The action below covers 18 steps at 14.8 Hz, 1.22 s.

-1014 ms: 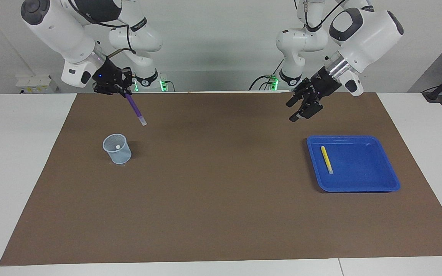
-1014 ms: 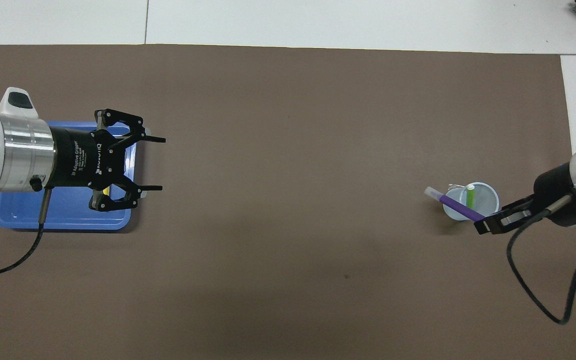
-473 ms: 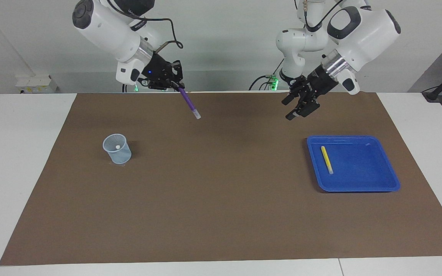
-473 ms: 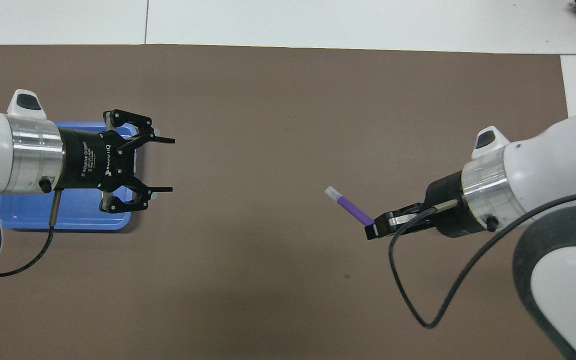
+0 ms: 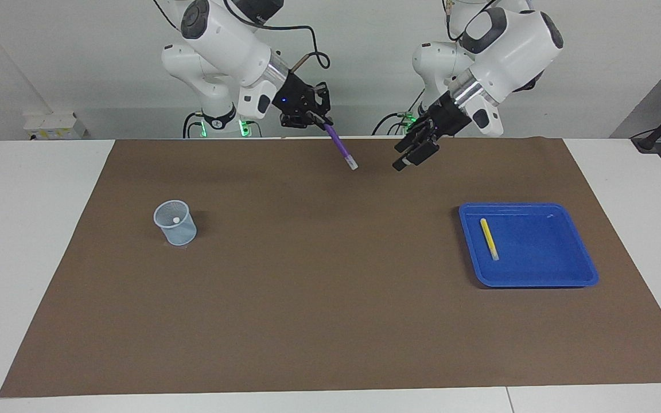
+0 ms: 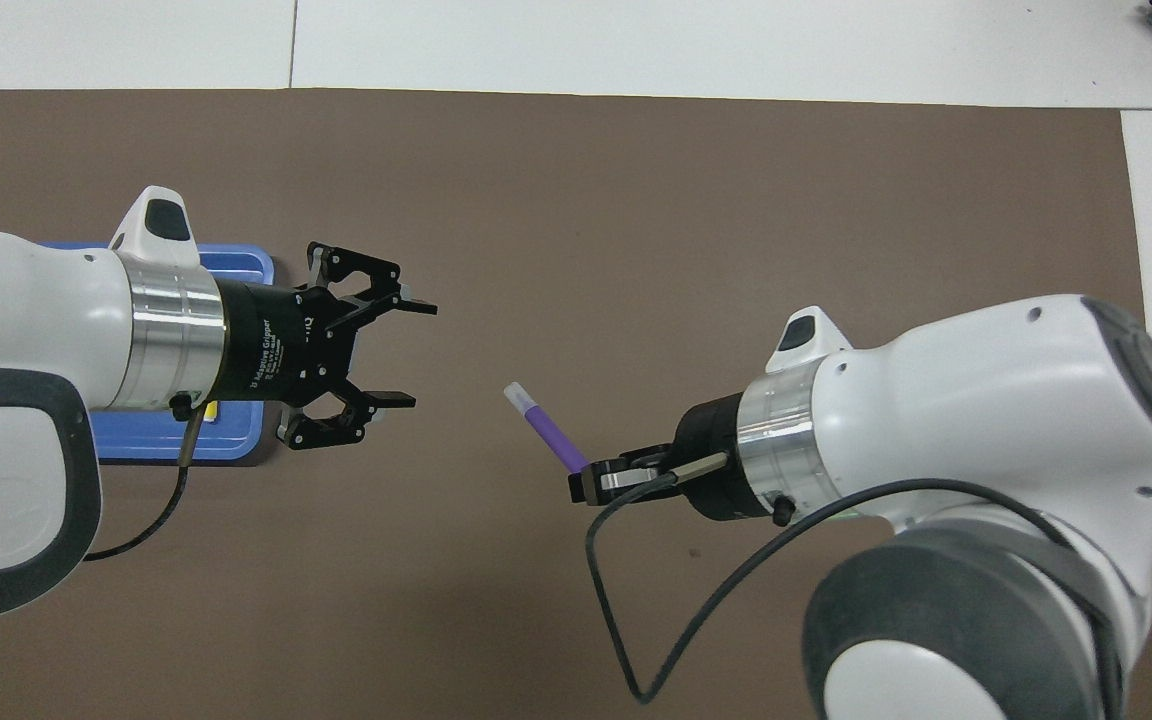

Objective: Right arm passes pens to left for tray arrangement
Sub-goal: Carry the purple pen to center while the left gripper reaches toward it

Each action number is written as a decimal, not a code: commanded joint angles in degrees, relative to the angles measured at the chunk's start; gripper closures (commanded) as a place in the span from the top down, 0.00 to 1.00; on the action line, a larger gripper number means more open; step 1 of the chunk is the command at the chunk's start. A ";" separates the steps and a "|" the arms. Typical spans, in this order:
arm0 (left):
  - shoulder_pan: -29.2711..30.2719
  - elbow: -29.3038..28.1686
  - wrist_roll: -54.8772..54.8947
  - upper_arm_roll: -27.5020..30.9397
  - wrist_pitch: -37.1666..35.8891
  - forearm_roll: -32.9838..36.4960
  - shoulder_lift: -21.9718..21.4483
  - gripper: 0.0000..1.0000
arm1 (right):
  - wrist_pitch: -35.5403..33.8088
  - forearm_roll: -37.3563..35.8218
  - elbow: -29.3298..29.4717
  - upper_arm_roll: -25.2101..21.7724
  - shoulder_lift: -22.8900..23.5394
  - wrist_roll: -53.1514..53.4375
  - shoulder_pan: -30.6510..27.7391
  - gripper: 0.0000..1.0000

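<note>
Brown matting (image 5: 319, 298) covers the middle of the white table (image 5: 32, 229) and carries everything on the work surface.

The right arm (image 5: 221, 34), white and jointed, reaches in over the mat's middle, near the edge closest to the robots. The left arm (image 5: 502, 40), white and jointed, reaches toward it from the other end.

The shallow bright-blue plastic tray (image 5: 560, 275), roughly square with rounded corners and a raised rim, lies flat on the mat toward the left arm's end of the table. The small pale translucent cup (image 5: 175, 222) stands upright toward the right arm's end, well apart from the tray (a small whitish tip shows inside it in the facing view).

The right gripper (image 5: 322, 119) is pinched on the upper end of the slim purple marker pen (image 5: 340, 147), which hangs in the air over the mat, slanted, with its pale whitish end (image 6: 515, 396) pointing toward the left gripper (image 6: 416, 352). The left gripper's fingers are spread apart and hold nothing; it is raised over the mat beside the tray, near the pen's pale end but not touching it.

The slim yellow marker pen (image 5: 488, 238) lies flat in the tray, along the side facing the table's middle.
</note>
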 commanded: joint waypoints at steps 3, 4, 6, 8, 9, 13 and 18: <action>-3.94 -4.69 4.01 0.69 1.54 -1.40 -3.15 0.79 | 9.21 1.83 -1.47 -0.15 2.60 -1.82 4.62 0.00; -4.04 -5.31 4.01 0.69 1.54 -1.40 -3.51 0.79 | 10.10 1.83 -1.47 -0.15 3.04 -2.26 5.06 0.00; -4.04 -5.93 5.32 0.69 0.67 -1.40 -4.03 0.79 | 10.37 1.83 -1.38 -0.06 3.57 -2.35 5.15 0.00; -4.04 -7.85 6.30 0.78 0.48 -1.40 -5.09 0.89 | 10.81 1.83 -1.29 -0.14 3.66 -2.53 5.50 0.00; -4.13 -9.43 6.56 0.69 1.36 -1.40 -5.87 0.90 | 11.42 1.83 -1.29 -0.06 3.84 -2.97 5.50 0.00; -7.81 -14.19 6.56 0.69 8.30 -1.48 -7.64 0.90 | 12.39 1.83 -0.50 -0.06 4.37 -4.82 5.50 0.00; -9.04 -14.37 6.47 0.69 10.50 -1.66 -7.55 0.87 | 12.39 1.83 -0.59 -0.15 4.37 -5.08 5.59 0.00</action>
